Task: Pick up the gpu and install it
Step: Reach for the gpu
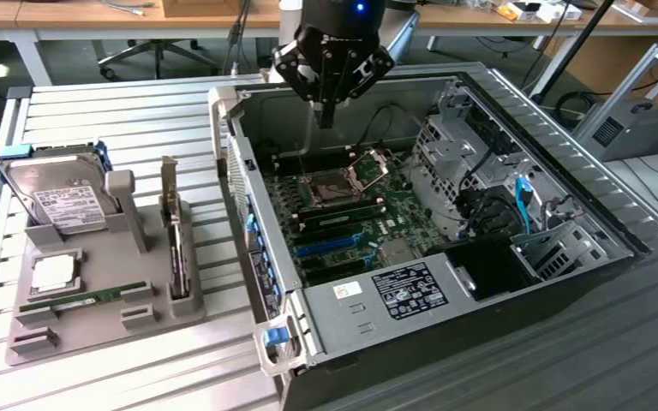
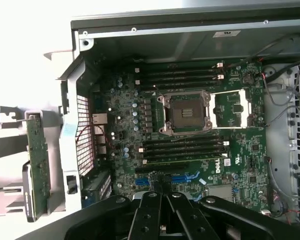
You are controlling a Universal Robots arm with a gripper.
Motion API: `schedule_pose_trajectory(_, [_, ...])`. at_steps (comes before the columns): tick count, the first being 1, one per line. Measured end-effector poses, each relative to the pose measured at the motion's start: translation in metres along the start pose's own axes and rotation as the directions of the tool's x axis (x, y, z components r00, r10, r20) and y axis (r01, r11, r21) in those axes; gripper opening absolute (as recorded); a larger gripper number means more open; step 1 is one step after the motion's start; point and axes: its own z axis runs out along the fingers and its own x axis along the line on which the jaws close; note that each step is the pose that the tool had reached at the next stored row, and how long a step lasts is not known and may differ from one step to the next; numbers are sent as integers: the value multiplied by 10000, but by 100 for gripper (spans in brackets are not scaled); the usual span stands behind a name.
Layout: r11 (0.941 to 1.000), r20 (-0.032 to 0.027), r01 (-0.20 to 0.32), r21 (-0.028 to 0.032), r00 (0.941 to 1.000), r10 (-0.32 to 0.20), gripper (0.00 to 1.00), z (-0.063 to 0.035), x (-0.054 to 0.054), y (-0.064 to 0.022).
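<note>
Gpu stands edgewise, lengthwise alongside case.

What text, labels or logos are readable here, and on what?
"DELL", seemingly: white sideways logo on green motherboard.
Unreadable: white label on silver hard drive.
Unreadable: black label on grey power supply box.
Unreadable: white sticker on case wall.

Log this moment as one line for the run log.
gripper: shut, empty | position: above open computer case | gpu: upright in grey holder, outside case
</note>
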Motion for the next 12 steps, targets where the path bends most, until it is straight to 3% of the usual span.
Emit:
schedule_pose_trajectory(5, [10000,0,1,0,10000,-1,11,-3,193,-15])
schedule_pose_trajectory(12, [10000,0,0,1,10000,0,11,-4,373,-28])
